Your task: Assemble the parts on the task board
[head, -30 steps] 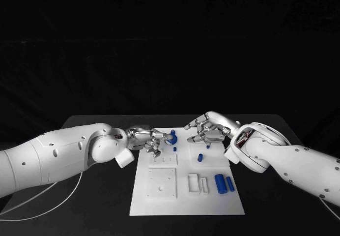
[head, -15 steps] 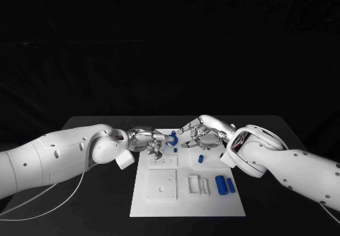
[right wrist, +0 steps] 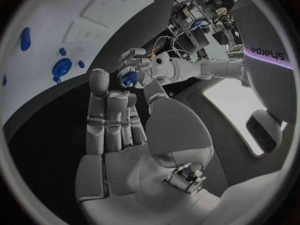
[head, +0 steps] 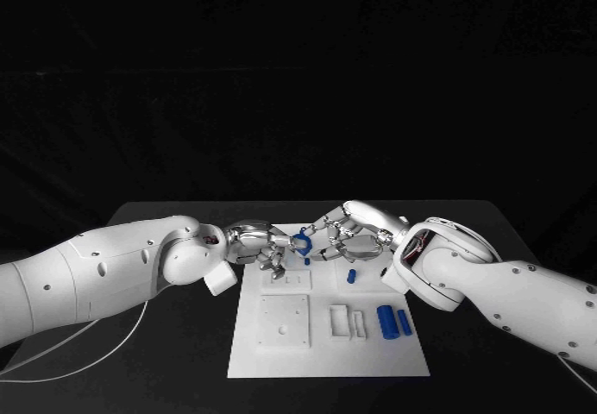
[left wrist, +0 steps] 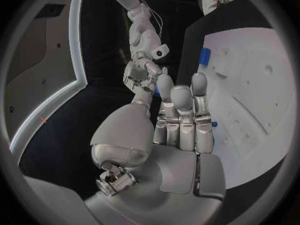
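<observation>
Centre frame: left hand [head: 255,244] pinches a blue part [head: 303,245]; spread right hand [head: 352,235] meets it. Handover likely; next, a firm right-hand grasp.

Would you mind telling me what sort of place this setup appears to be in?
Probably a robotics lab or demo bench: a black table before a dark backdrop, carrying a white task board with small blue parts, and cabled equipment on a rack in the right wrist view.
</observation>
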{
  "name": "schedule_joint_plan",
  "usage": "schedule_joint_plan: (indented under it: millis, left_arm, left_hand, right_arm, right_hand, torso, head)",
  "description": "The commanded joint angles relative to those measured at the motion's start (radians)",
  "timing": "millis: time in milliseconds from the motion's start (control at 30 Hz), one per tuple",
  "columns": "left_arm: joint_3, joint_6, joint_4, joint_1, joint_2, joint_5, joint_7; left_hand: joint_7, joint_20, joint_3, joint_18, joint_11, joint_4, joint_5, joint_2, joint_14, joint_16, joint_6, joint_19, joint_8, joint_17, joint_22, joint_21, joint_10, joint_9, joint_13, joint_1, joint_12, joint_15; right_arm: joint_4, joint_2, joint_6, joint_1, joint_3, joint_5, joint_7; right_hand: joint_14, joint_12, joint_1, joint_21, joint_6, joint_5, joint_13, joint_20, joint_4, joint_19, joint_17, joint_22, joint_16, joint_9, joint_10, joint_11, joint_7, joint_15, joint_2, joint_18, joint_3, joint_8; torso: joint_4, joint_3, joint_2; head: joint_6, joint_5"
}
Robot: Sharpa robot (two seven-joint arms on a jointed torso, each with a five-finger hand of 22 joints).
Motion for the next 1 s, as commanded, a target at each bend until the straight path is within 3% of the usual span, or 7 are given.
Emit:
schedule_joint_plan:
  millis: [33,533,700,867,900,933,1000]
  left_arm:
    - [0.001,0.012,0.003,0.001,0.003,-0.009,0.007]
    - [0.001,0.013,0.007,0.001,0.01,-0.004,0.003]
    - [0.001,0.011,0.008,0.001,0.01,0.002,0.006]
    - [0.001,0.005,0.008,0.001,0.011,0.009,0.005]
    - [0.001,0.002,0.008,0.001,0.011,0.01,0.004]
    - [0.001,0.0,0.008,0.001,0.011,0.012,0.002]
    - [0.001,-0.003,0.007,0.001,0.012,0.014,0.001]
  left_hand:
    - [-0.002,-0.004,0.159,-0.01,-0.02,-0.151,0.006,0.006,0.0,-0.006,0.004,0.0,0.005,0.001,0.019,-0.003,0.056,0.002,0.001,0.017,-0.006,-0.008]
    - [-0.004,-0.006,0.165,-0.013,-0.022,-0.142,0.016,0.001,0.0,-0.007,0.003,-0.001,0.005,0.001,0.018,-0.003,0.055,0.025,0.001,0.011,-0.006,-0.01]
    - [-0.007,-0.009,0.181,-0.018,-0.028,-0.139,0.016,0.014,-0.009,-0.01,-0.026,-0.002,0.007,0.0,0.018,-0.011,0.052,0.151,0.006,-0.012,-0.022,-0.011]
    - [-0.008,-0.008,0.191,-0.02,-0.027,-0.138,0.02,0.016,-0.011,-0.009,-0.035,-0.002,0.007,-0.004,0.018,-0.015,0.051,0.219,0.013,-0.027,-0.029,-0.011]
    - [-0.008,-0.008,0.192,-0.019,-0.028,-0.137,0.031,0.014,-0.013,-0.011,-0.035,-0.002,0.008,-0.005,0.018,-0.016,0.05,0.231,0.013,-0.032,-0.032,-0.011]
    - [-0.011,-0.009,0.198,-0.019,-0.029,-0.139,0.069,0.009,-0.013,-0.013,-0.034,-0.002,0.01,-0.007,0.018,-0.017,0.048,0.257,0.012,-0.043,-0.041,-0.012]
    - [-0.011,-0.009,0.204,-0.019,-0.029,-0.143,0.079,0.008,-0.013,-0.014,-0.035,-0.003,0.011,-0.008,0.019,-0.017,0.046,0.273,0.011,-0.049,-0.046,-0.012]
  right_arm:
    - [-0.001,0.002,0.021,-0.001,0.0,0.0,0.017]
    - [-0.006,0.016,0.043,-0.001,-0.007,0.004,0.009]
    - [-0.007,0.017,0.047,-0.001,-0.01,0.004,0.004]
    - [-0.007,0.017,0.047,-0.001,-0.011,0.003,0.0]
    - [-0.007,0.018,0.046,-0.001,-0.012,0.003,-0.001]
    - [-0.008,0.018,0.043,-0.001,-0.012,0.002,-0.002]
    - [-0.008,0.017,0.04,-0.001,-0.012,0.001,-0.004]
  right_hand:
    - [0.004,0.005,0.0,-0.006,0.003,-0.003,0.002,0.001,0.001,0.035,0.001,0.001,0.002,0.001,0.004,0.0,0.001,-0.004,0.012,0.004,-0.005,-0.002]
    - [0.005,0.006,-0.005,-0.008,0.01,-0.003,0.004,0.001,0.003,0.035,0.002,0.006,0.002,0.001,0.004,-0.001,-0.001,-0.004,0.024,0.004,-0.013,-0.002]
    - [0.005,0.009,-0.004,-0.009,0.04,-0.01,0.008,-0.001,-0.002,0.036,0.004,0.009,0.002,0.001,0.002,-0.005,-0.008,-0.007,0.035,0.003,0.005,-0.002]
    - [0.006,0.01,-0.005,-0.004,0.076,-0.014,0.011,-0.005,-0.004,0.037,0.006,0.014,0.004,0.002,0.003,-0.011,-0.018,-0.012,0.036,0.0,0.028,-0.002]
    - [0.006,0.011,-0.006,-0.005,0.083,-0.015,0.012,-0.006,-0.004,0.037,0.006,0.014,0.004,0.002,0.004,-0.012,-0.02,-0.012,0.035,0.0,0.032,-0.002]
    - [0.006,0.011,-0.006,-0.005,0.095,-0.017,0.012,-0.006,-0.004,0.037,0.007,0.015,0.003,0.003,0.004,-0.014,-0.023,-0.013,0.035,-0.001,0.037,-0.001]
    - [0.006,0.012,-0.007,-0.006,0.1,-0.019,0.014,-0.007,-0.004,0.037,0.007,0.015,0.003,0.003,0.005,-0.015,-0.025,-0.014,0.034,-0.002,0.042,-0.002]
  torso:
    - [0.0003,0.0,0.0]
    - [-0.0009,0.0003,-0.001]
    - [-0.0013,0.0014,-0.001]
    - [-0.0005,0.0019,-0.001]
    - [-0.0005,0.0016,-0.001]
    - [-0.0005,0.0017,-0.001]
    - [-0.0003,0.0015,-0.001]
  head:
    - [-0.002,0.0]
    - [-0.001,-0.001]
    - [-0.001,-0.002]
    - [-0.001,-0.003]
    - [-0.001,-0.003]
    - [-0.002,-0.004]
    - [-0.003,-0.005]
